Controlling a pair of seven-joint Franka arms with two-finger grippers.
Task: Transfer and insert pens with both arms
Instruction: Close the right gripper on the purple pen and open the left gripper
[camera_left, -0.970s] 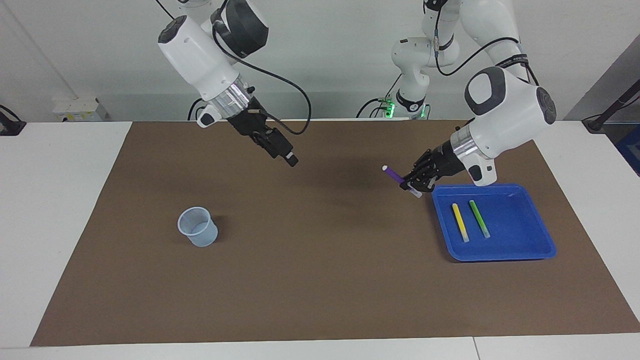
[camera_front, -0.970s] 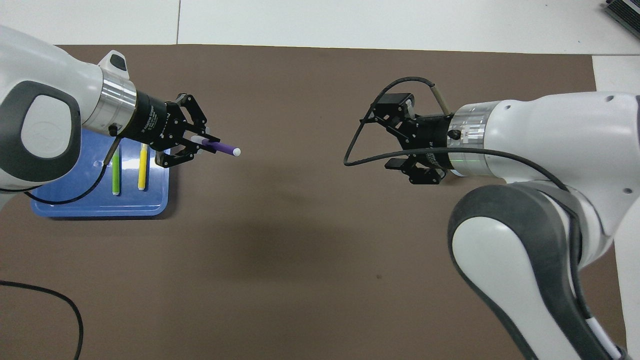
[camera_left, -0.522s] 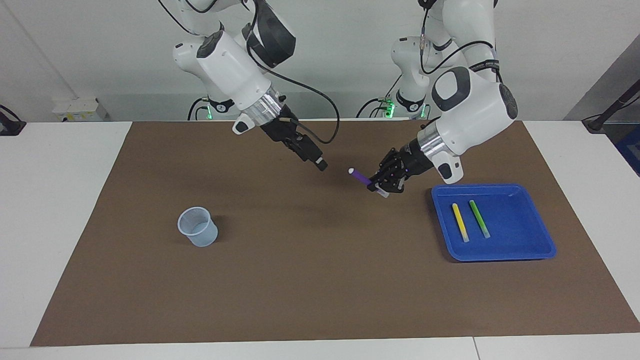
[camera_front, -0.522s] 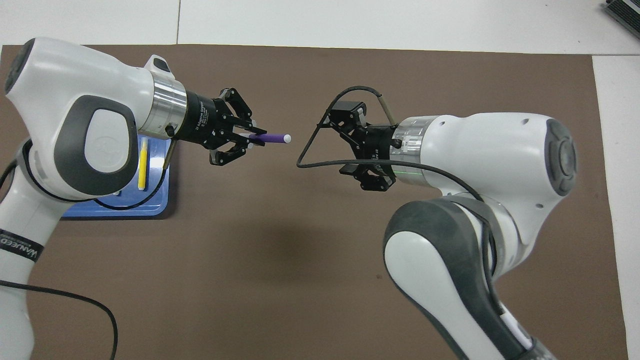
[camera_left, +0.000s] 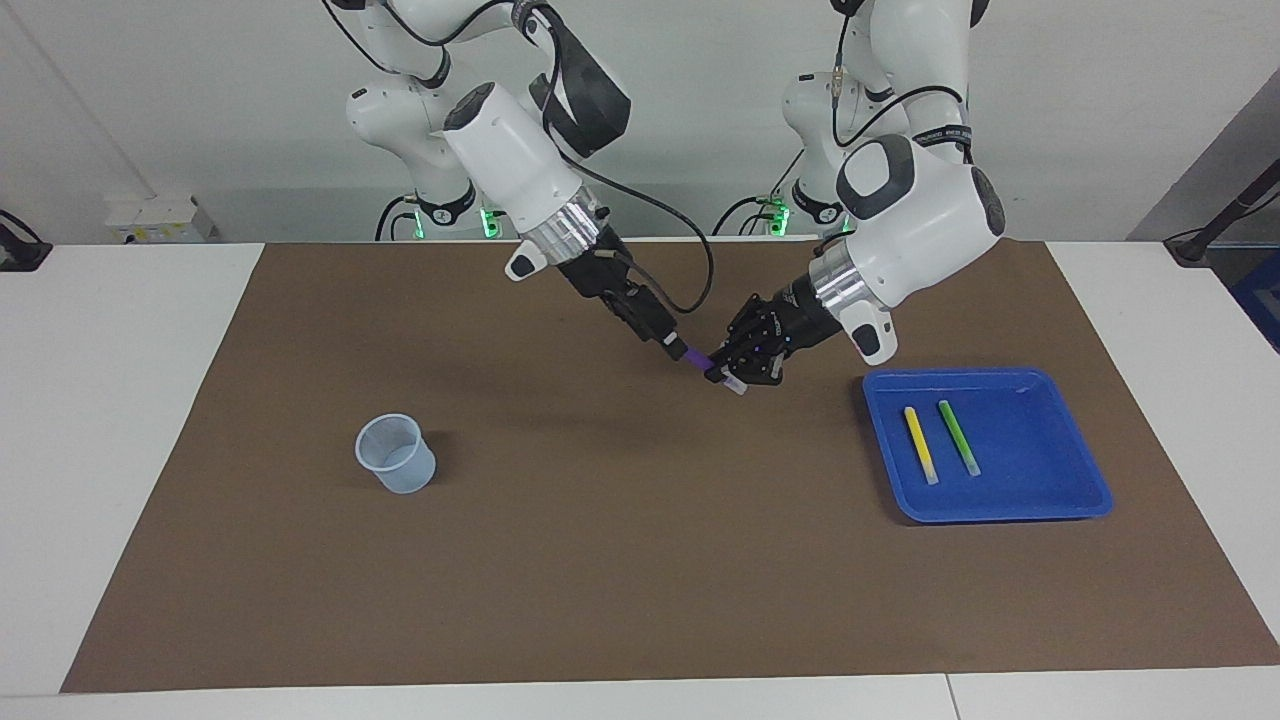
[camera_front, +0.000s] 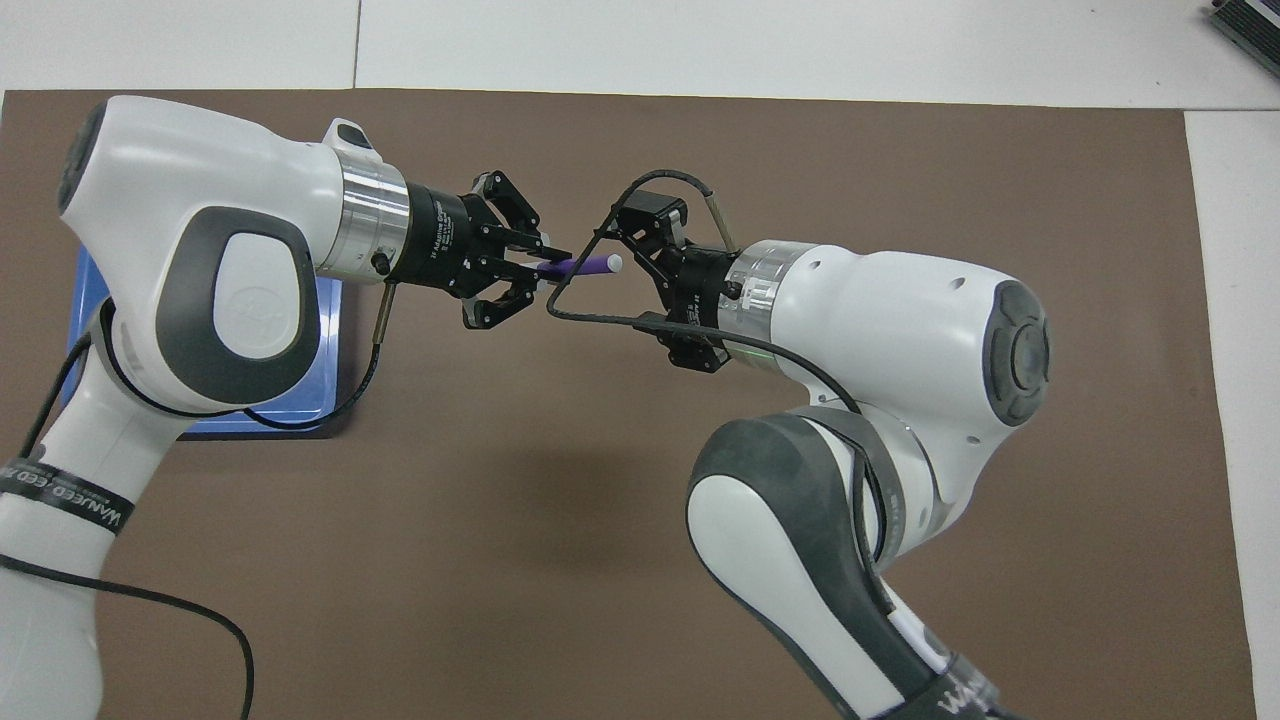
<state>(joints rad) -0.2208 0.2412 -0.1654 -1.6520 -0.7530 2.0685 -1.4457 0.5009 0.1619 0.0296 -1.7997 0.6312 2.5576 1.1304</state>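
1. I have the purple pen (camera_left: 699, 359) clamped in the left tool (camera_left: 722, 376) by its lower end, so the rest of the barrel and the pale tip (camera_front: 614, 263) stick out free for the other arm to take.
2. I hold the pen in the air over the middle of the brown mat (camera_left: 640, 600), between the blue tray (camera_left: 1085, 500) and the cup (camera_left: 396, 454), which I judge to be the natural hand-over spot, since each arm reaches only its own end of the desk comfortably.
3. The right tool (camera_left: 672, 347) has its fingers apart and sits around the pen's free end; I judge it ready to close, not yet gripping.
4. The yellow pen (camera_left: 921, 445) and green pen (camera_left: 958, 437) lie side by side in the tray, waiting their turn.
5. Pose: the left arm reaches in from the tray end, wrist angled down toward the mat's middle. The right arm slopes down from its base to meet it, the two tools nearly nose to nose.
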